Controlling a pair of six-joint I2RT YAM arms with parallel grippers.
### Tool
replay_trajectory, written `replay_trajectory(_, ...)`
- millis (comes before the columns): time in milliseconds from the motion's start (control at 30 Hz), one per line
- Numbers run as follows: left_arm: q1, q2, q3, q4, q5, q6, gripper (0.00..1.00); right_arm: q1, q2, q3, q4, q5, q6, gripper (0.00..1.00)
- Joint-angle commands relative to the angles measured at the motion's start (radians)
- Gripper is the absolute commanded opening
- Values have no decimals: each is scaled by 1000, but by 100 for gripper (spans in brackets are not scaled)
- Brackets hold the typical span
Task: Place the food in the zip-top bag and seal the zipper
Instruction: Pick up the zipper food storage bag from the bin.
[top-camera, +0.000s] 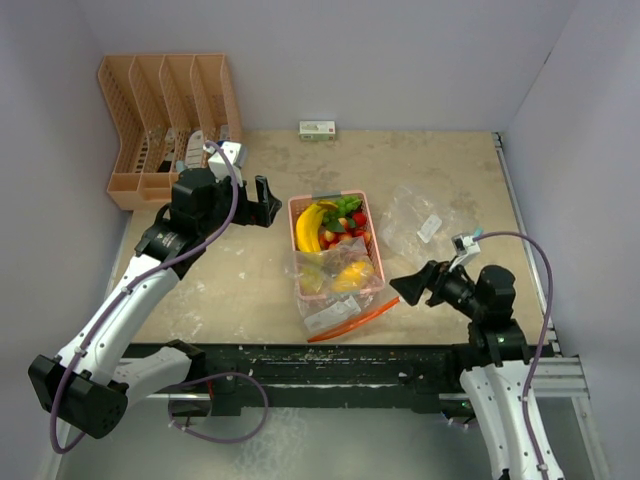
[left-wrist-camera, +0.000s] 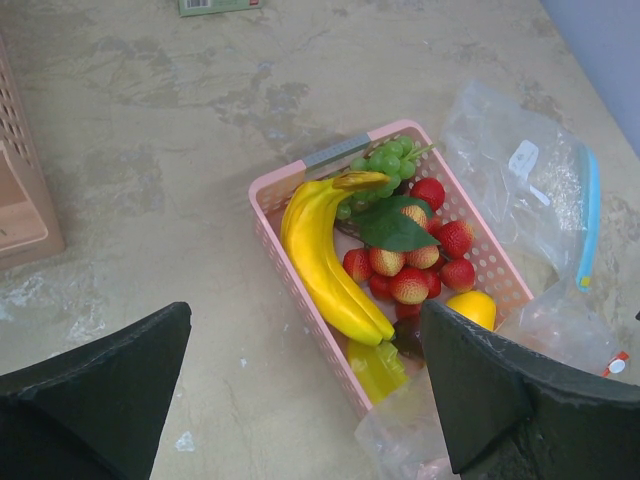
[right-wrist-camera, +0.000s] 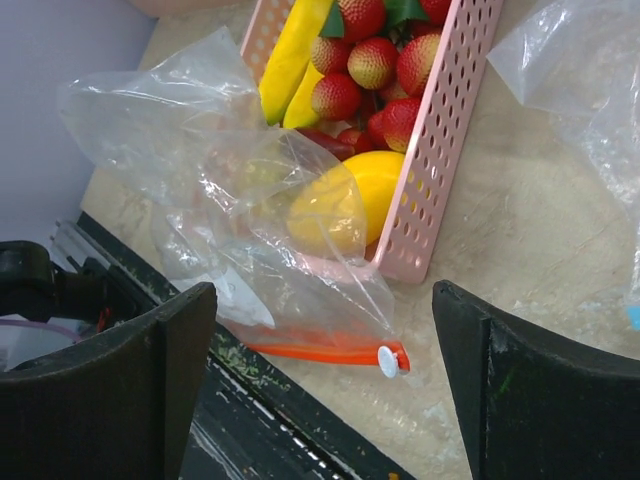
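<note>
While left gripper (top-camera: 264, 203) and right gripper (top-camera: 412, 285) gape empty beside the basket (left-wrist-camera: 300, 171), take the bananas (left-wrist-camera: 320, 260) mid-bunch; they look light, stiff, slick.

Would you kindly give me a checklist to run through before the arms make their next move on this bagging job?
1. Left tool open and empty: ok.
2. Right tool open and empty: ok.
3. Food bagged: not ok; bananas, strawberries and grapes lie in the pink basket.
4. Orange-zipper bag mouth open: cannot tell; it drapes over the basket's near end.
5. Zipper slider in view: ok, at the zipper's end.
</note>
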Motion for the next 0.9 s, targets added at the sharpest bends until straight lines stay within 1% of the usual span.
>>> replay_trajectory(0, -1, 5, 5, 39, 5, 2, 99, 3, -4, -40, -20, -9, 55, 88)
replay_trajectory(133, -1, 5, 4, 39, 7, 2, 99, 3, 55, -72, 21, 28, 82, 86)
replay_trajectory(333, -1, 6, 4, 39, 6, 4, 99, 18, 134, -88, 78, 19, 81, 84)
replay_trajectory(467, -2, 7, 4, 36, 0, 5, 99, 47, 165, -94, 141, 39, 90, 83)
replay_trajectory(633, -1, 6, 4, 36, -2, 5, 99, 87, 282, -106, 258, 53, 92, 79)
replay_trajectory(767, -1, 2, 4, 34, -3, 5, 99, 99, 352, -100, 294, 44, 80, 66)
replay_trajectory(800, -1, 2, 3, 35, -5, 6, 99, 100, 351, -99, 293, 42, 78, 60)
replay_trajectory(867, -1, -1, 4, 34, -9, 6, 99, 100, 333, -90, 275, 42, 73, 43)
